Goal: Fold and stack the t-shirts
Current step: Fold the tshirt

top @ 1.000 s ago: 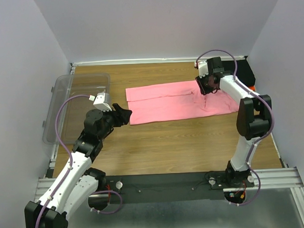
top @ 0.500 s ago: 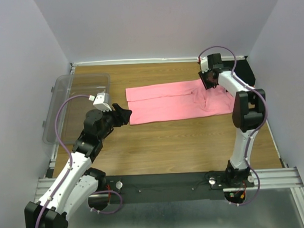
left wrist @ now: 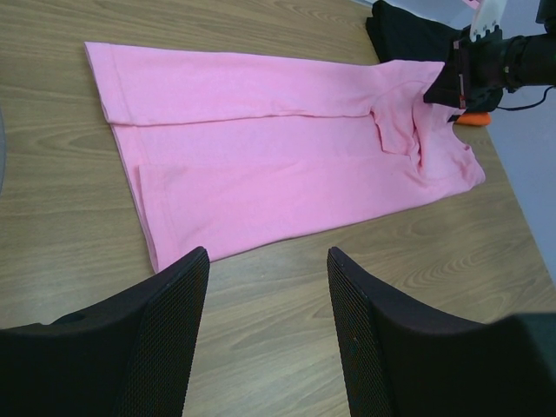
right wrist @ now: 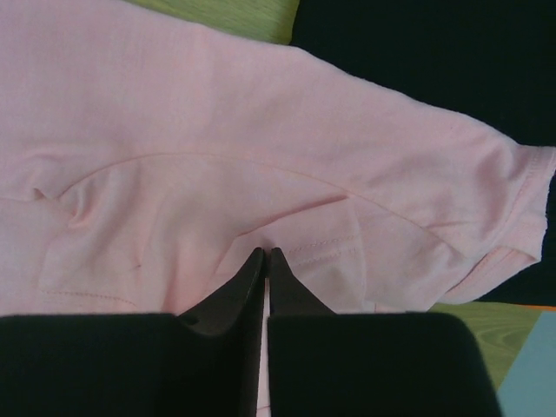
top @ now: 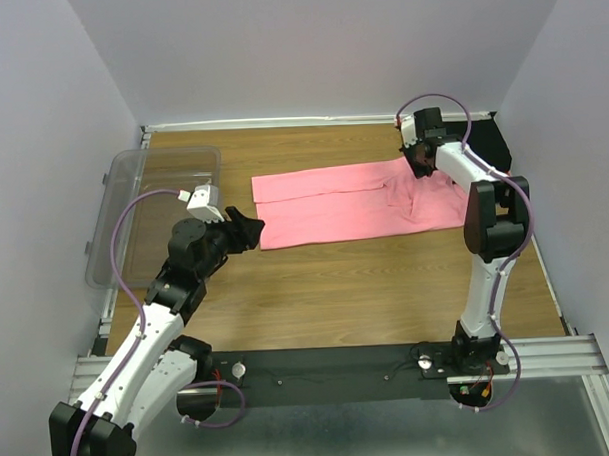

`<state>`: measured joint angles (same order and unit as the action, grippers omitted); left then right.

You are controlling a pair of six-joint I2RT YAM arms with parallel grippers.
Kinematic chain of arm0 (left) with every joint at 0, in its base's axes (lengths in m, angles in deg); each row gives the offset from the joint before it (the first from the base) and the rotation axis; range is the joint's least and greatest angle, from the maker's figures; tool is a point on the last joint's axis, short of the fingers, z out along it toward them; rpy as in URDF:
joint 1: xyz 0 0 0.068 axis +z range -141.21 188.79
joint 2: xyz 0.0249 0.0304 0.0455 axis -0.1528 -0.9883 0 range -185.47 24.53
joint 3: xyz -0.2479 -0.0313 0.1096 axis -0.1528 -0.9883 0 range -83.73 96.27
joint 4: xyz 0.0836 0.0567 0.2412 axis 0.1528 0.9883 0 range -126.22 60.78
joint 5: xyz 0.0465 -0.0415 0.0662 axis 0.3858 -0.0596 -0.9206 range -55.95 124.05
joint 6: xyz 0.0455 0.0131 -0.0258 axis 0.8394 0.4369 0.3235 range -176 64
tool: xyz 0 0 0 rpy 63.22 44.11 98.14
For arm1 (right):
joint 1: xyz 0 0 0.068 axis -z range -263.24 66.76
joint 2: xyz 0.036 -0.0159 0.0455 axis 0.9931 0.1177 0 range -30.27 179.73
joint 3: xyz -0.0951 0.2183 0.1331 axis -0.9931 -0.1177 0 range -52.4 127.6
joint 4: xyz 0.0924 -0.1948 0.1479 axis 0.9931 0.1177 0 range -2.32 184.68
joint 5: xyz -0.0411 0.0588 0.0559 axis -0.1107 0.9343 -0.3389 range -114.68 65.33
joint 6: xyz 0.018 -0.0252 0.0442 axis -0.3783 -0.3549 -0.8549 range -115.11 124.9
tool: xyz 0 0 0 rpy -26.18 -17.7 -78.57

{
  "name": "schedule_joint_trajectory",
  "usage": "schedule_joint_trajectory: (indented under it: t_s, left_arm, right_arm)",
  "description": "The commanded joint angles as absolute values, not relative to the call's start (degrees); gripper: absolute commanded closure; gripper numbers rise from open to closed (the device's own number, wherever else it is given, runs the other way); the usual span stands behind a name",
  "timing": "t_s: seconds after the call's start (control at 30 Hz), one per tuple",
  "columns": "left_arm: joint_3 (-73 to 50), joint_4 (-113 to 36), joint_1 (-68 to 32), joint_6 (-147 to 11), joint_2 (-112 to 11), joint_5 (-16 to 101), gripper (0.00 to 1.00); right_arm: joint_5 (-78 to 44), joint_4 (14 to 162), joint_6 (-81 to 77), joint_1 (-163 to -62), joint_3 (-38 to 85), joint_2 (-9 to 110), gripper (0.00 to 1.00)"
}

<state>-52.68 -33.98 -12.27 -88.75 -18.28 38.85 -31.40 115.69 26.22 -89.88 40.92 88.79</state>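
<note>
The pink t-shirt (top: 354,201) is lying flat on the wooden table (top: 337,297), folded lengthwise and stretching across the upper centre of the top view. The right gripper (top: 418,164) is pressing down on its upper right end by the sleeve. In the right wrist view its jaws are standing almost together, pinching a small ridge of pink cloth. The black t-shirt (top: 486,137) is sitting in the upper right corner, with the orange-red t-shirt (left wrist: 473,119) just beside it. The left gripper (top: 249,228) is hovering at the pink shirt's lower left corner, its jaws spread wide and holding nothing. A clear plastic tub (top: 167,155) is resting at the left edge.
</note>
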Motion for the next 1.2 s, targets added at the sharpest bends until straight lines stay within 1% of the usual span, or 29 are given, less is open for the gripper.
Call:
schedule_joint_trajectory:
  t_s: [0.0,0.1,0.23,0.5,0.67,0.97,1.07,1.17]
  left_arm:
    - [-53.3,-35.4,-12.0,-87.9,-18.2,39.9,0.35]
    - [-53.4,-35.4,-12.0,-87.9,-18.2,40.0,0.35]
    - [-53.3,-35.4,-12.0,-87.9,-18.1,40.0,0.35]
    - [-53.3,-35.5,-12.0,-87.8,-18.1,40.2,0.35]
    - [-53.5,-35.5,-12.0,-87.9,-17.7,40.3,0.35]
    - [-53.6,-35.5,-12.0,-88.0,-17.2,40.8,0.35]
    - [-53.6,-35.7,-12.0,-88.0,-17.1,40.9,0.35]
    - [-53.7,-36.0,-12.0,-87.9,-17.5,41.3,0.35]
  right_arm:
    - [-32.9,115.3,26.5,-89.7,40.8,88.6,0.94]
    - [-32.5,115.1,26.4,-89.6,40.5,87.9,1.00]
    - [-30.4,115.2,25.7,-89.4,39.5,85.1,0.99]
    - [-25.2,115.2,24.6,-88.9,35.5,74.4,0.99]
    - [-22.7,115.2,24.8,-88.4,32.6,70.4,1.00]
    - [-21.2,115.2,25.5,-85.3,22.3,63.3,1.00]
    - [-21.6,115.1,26.3,-84.6,17.5,61.1,0.97]
    - [-22.3,115.0,27.0,-84.2,14.5,59.6,0.91]
